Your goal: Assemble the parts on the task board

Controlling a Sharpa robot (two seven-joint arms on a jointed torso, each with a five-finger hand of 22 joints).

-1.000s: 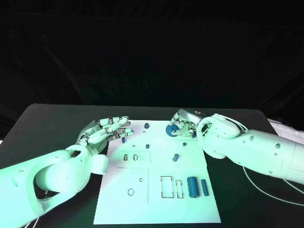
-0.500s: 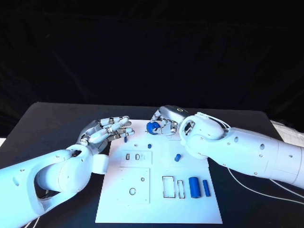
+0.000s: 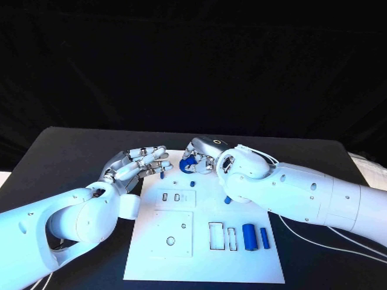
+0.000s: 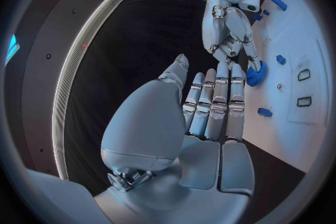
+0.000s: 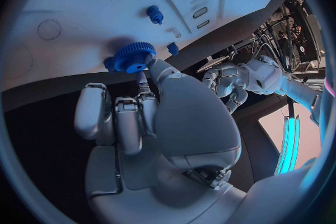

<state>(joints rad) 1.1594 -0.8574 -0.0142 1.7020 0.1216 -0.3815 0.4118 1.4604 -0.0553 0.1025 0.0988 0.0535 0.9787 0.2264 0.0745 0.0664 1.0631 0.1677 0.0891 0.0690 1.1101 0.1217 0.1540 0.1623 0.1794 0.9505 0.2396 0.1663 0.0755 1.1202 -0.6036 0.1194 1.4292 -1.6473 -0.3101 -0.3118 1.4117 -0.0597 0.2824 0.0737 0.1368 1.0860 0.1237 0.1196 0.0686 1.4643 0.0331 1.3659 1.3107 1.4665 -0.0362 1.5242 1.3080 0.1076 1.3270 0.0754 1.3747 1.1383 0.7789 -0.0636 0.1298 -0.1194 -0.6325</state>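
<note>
Over the far end of the task board [image 3: 202, 266], my right hand [image 3: 202, 158] pinches the blue gear [image 3: 187, 166] in its fingertips. It has carried the gear leftward across the board's far edge over the last second, closer to my left hand [image 3: 141, 163], which hangs beside the board with fingers apart, holding nothing. I judge the gear is being brought to its seat near the small blue peg [image 3: 193, 182]; it is not yet set down.
</note>
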